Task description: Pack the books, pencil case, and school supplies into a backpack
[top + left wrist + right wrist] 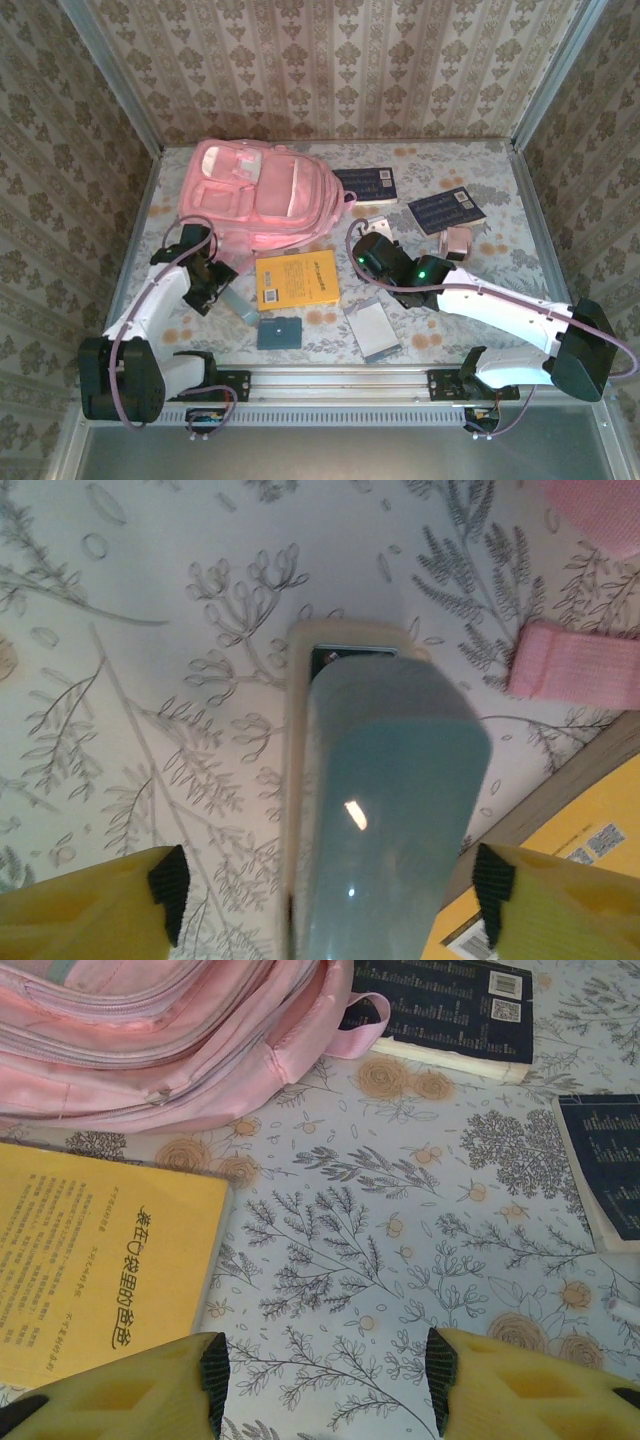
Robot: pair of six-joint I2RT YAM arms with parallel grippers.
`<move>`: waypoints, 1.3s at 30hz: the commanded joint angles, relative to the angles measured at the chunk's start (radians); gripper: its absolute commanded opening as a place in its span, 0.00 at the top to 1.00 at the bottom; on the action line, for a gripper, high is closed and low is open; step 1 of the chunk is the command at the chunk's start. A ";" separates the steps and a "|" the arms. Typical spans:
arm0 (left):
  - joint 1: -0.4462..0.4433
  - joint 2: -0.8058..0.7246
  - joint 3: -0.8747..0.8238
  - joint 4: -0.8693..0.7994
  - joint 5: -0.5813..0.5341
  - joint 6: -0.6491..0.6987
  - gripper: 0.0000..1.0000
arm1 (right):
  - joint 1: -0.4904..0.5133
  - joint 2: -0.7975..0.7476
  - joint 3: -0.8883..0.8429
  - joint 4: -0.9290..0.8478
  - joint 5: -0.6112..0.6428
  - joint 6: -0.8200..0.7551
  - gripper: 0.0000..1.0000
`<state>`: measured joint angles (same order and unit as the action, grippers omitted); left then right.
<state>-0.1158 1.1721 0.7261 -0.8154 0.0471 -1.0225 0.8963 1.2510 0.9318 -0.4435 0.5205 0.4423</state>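
The pink backpack (pixel 255 195) lies at the back left, also seen in the right wrist view (pixel 150 1030). The orange-yellow book (pixel 296 278) lies in front of it. Two navy books (pixel 366 184) (pixel 446 210) lie further right. A long pale blue pencil case (pixel 395 800) lies on the cloth between the fingers of my left gripper (pixel 330 890), which stands open with a gap on each side. In the top view that gripper (pixel 215 282) is left of the yellow book. My right gripper (pixel 328 1365) hangs open over bare cloth, right of the yellow book (pixel 90 1270).
A dark teal rectangle (pixel 279 332) and a silver-grey framed pale rectangle (pixel 371 328) lie near the front edge. A small pink roll (pixel 460 240) sits by the right arm. A pink strap (pixel 580 665) lies close to the pencil case. Patterned walls enclose the table.
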 commanded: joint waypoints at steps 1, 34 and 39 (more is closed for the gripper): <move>0.009 0.018 -0.004 0.084 -0.019 -0.022 0.31 | -0.002 0.017 -0.008 0.025 0.009 0.012 0.43; 0.014 -0.197 0.072 -0.032 0.023 0.055 0.89 | -0.005 -0.047 0.004 0.068 -0.259 -0.012 0.41; 0.016 -0.302 0.114 0.007 0.124 0.014 0.89 | -0.031 -0.036 0.039 0.130 -0.540 0.030 0.25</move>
<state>-0.1081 0.9081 0.8070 -0.8066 0.0902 -0.9947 0.8829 1.2221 0.9329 -0.3714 0.1986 0.4545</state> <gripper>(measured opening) 0.290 0.728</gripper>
